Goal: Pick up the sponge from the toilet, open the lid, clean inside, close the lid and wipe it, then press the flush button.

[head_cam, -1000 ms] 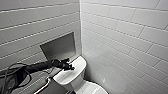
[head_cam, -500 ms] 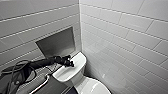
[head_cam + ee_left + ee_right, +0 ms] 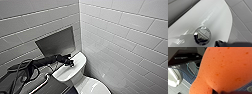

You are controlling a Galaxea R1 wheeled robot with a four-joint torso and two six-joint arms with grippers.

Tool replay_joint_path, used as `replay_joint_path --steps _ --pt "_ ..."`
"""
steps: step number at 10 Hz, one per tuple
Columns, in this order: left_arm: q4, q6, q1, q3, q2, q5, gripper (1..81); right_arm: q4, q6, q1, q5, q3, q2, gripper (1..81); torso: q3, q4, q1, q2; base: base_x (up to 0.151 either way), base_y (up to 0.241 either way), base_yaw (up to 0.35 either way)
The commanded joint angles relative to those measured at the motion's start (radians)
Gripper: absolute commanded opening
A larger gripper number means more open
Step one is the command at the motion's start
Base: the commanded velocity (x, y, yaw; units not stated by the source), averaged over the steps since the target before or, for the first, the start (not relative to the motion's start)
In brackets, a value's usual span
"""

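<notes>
The white toilet (image 3: 75,72) stands in the corner of a tiled room, its lid (image 3: 93,88) down over the bowl. My left arm comes in from the left, and its gripper (image 3: 71,63) rests shut over the tank top. In the left wrist view the round chrome-rimmed flush button (image 3: 202,35) sits in the glossy tank top, and a dark fingertip (image 3: 221,43) lies just beside it. The orange-red sponge (image 3: 226,69) looms large in the right wrist view, with my right gripper shut on it.
A grey metal panel (image 3: 57,42) is set in the wall behind the tank. A pale grab rail (image 3: 42,84) runs beside the toilet on the left. The tiled right wall (image 3: 125,50) stands close to the tank and bowl.
</notes>
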Motion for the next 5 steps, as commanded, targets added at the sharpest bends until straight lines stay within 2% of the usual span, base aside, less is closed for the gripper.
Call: replay_joint_path --steps 1,5 --pt "0.026 0.006 -0.209 -0.044 0.011 0.055 1.0 -0.001 -0.003 -0.014 -0.077 0.006 -0.008 1.0 0.0 0.0 0.0 0.0 0.0 0.0 0.0" --pt "0.064 0.006 -0.22 -0.118 0.038 0.061 1.0 0.0 -0.003 -0.014 -0.077 0.004 -0.008 1.0 0.0 0.0 0.0 0.0 0.0 0.0 0.0"
